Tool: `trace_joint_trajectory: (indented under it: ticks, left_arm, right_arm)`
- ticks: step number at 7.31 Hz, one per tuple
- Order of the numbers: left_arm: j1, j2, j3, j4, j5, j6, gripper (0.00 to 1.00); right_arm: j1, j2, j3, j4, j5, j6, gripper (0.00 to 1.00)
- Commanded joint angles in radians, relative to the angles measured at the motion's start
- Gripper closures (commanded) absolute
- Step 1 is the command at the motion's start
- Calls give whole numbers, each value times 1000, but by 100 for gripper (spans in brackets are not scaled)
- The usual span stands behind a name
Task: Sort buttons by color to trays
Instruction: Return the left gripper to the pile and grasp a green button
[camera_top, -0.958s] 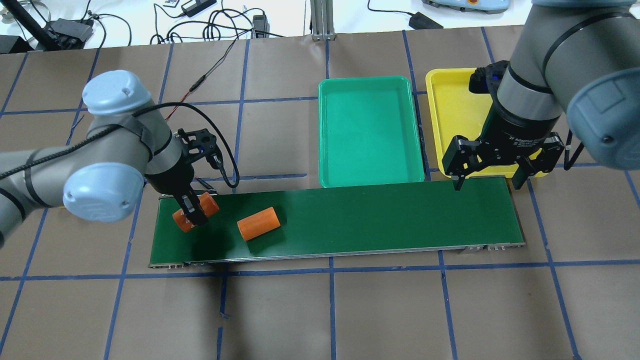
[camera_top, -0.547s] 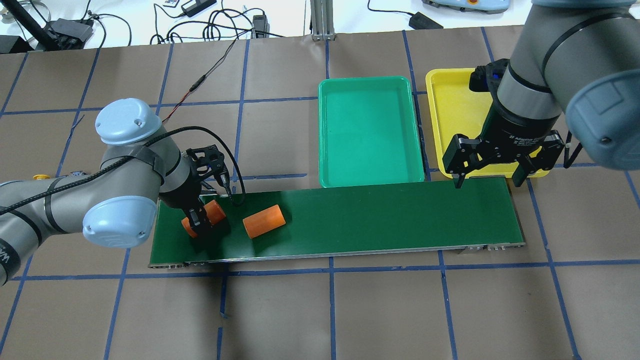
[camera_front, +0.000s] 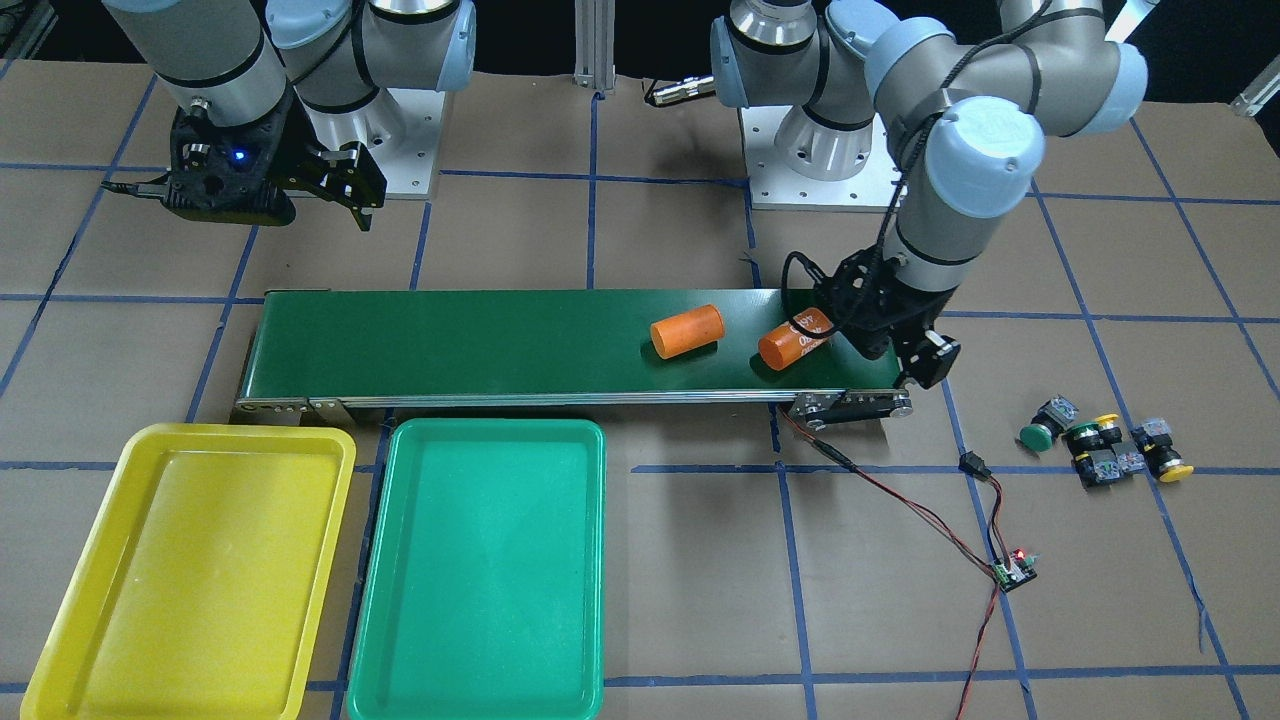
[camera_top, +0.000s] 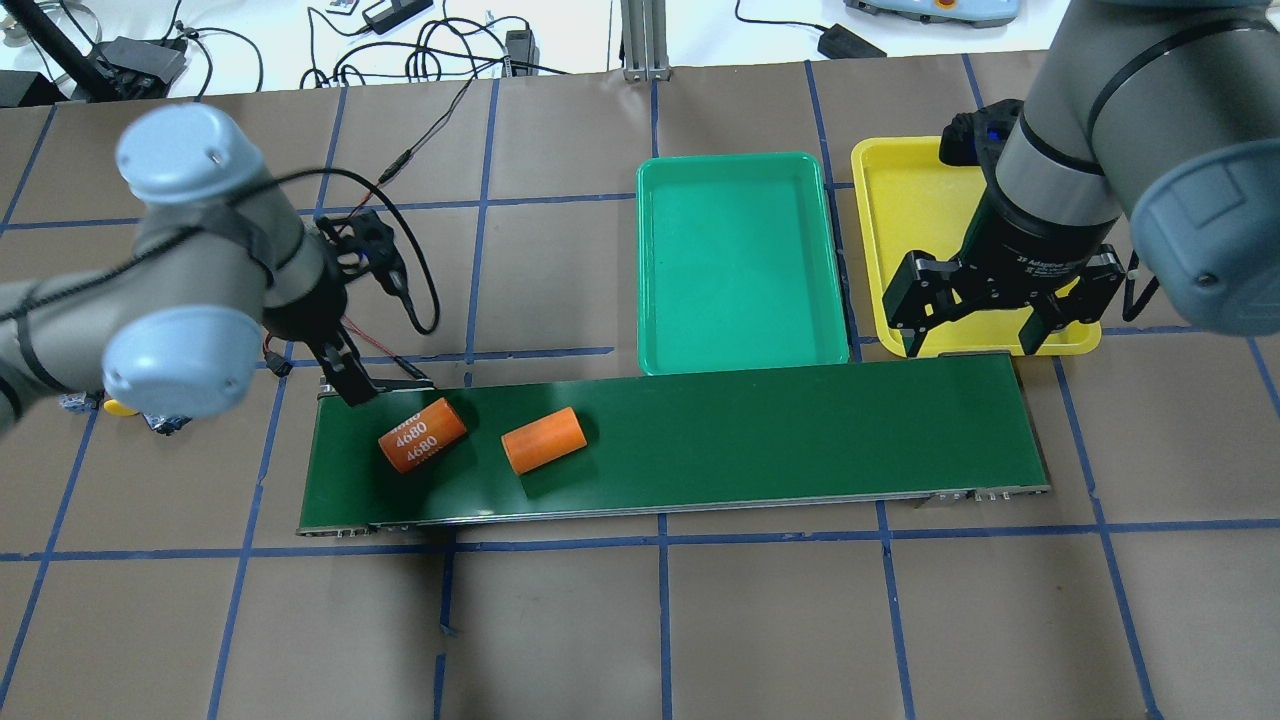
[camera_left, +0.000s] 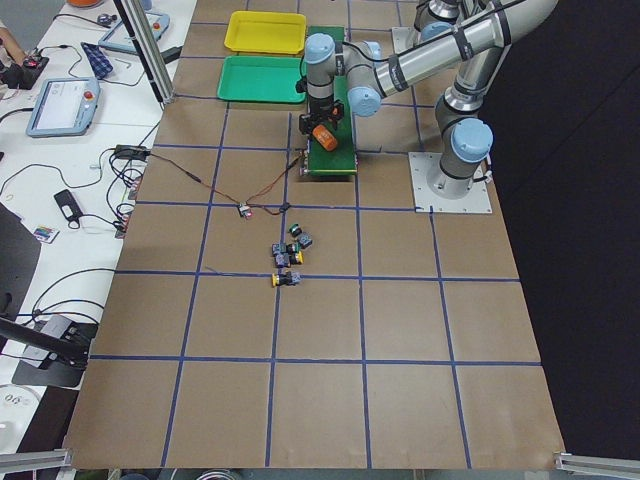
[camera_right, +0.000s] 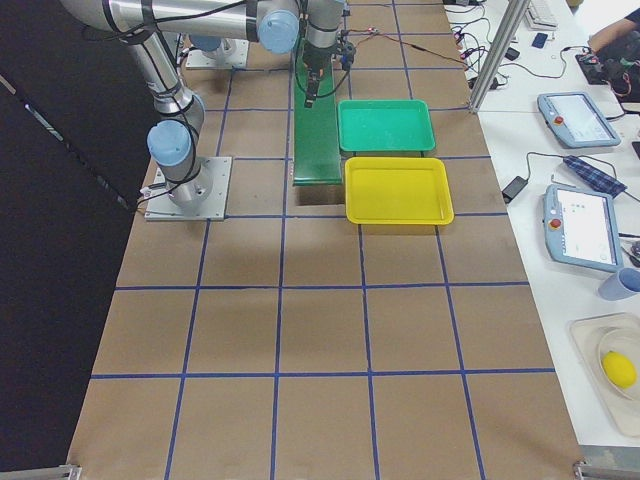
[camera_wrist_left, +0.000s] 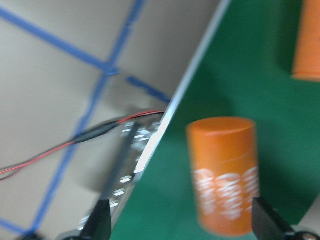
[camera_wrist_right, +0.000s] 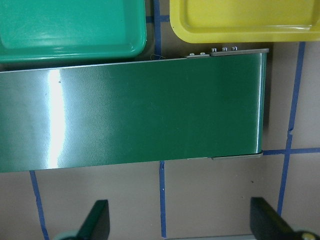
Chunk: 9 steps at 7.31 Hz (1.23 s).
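Papered table (camera_front: 620, 560), yellow tray (camera_front: 200, 570), green tray (camera_front: 480, 570), buttons (camera_front: 1105, 450) seemingly outside both, left hand (camera_front: 885, 340), right hand (camera_top: 972, 340) spread, empty

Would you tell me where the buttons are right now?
In the front-facing view, the buttons lie clustered on the table at right, the robot's left side, beyond the end of the conveyor belt.

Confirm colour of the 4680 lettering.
White, on the orange cylinder; clearest in the overhead view.

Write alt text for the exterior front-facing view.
Two orange cylinders lie on a dark-green conveyor belt, with the robot's open left hand beside the lettered one. An empty yellow tray and green tray sit nearer the camera; four buttons cluster on the table at right.
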Motion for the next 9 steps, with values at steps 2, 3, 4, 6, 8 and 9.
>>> trace_joint_trajectory:
  ticks: [2,3,4,6,8,9]
  left_arm:
    - [310,-163,114,-41,-85,105,0]
    - [333,-227,152,-13,-73,122,0]
    - [338,-284,146,34,-50,209,0]
    - [341,-341,128,134,-1,318,0]
    - [407,-371,93,177,-1,415,0]
    - [416,-372,76,185,-1,417,0]
  right_arm:
    - [3,-10,-1,9,-10,7,0]
    - [-2,1,-1,-9,-9,-5,0]
    - [-2,3,0,-16,-5,-8,0]
    - [-2,25,5,-32,-5,-45,0]
    - [-2,85,5,-69,-7,-44,0]
    - [-2,96,5,-69,-8,-40,0]
